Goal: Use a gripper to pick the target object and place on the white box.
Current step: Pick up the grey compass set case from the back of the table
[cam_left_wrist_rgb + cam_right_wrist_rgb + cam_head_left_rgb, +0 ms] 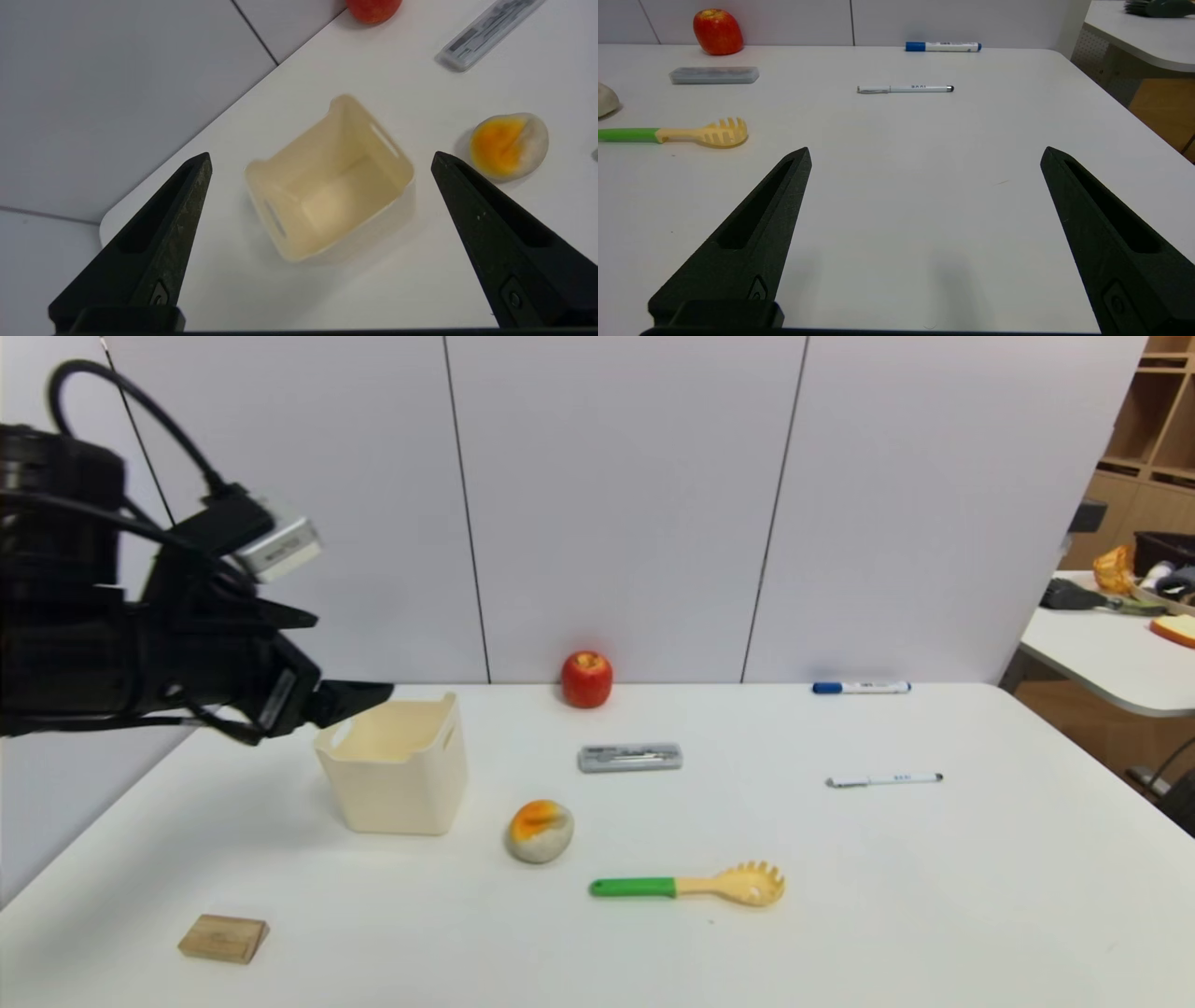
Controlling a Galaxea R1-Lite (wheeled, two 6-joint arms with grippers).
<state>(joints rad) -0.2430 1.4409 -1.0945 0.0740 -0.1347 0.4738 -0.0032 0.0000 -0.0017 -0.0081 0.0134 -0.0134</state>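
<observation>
Smooth plastic white box (397, 775), matt wooden block (223, 938)

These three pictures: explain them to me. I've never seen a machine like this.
It is a two-armed robot at a white table. One picture looks down from its head; the other two look out from each wrist, between black fingers. The left pincer hangs open above the white box; the right pincer waits open, low over the table. Neither holds anything. The grey case it should pick lies beside an apple, a spaghetti spoon, two pens and a wooden block.
</observation>
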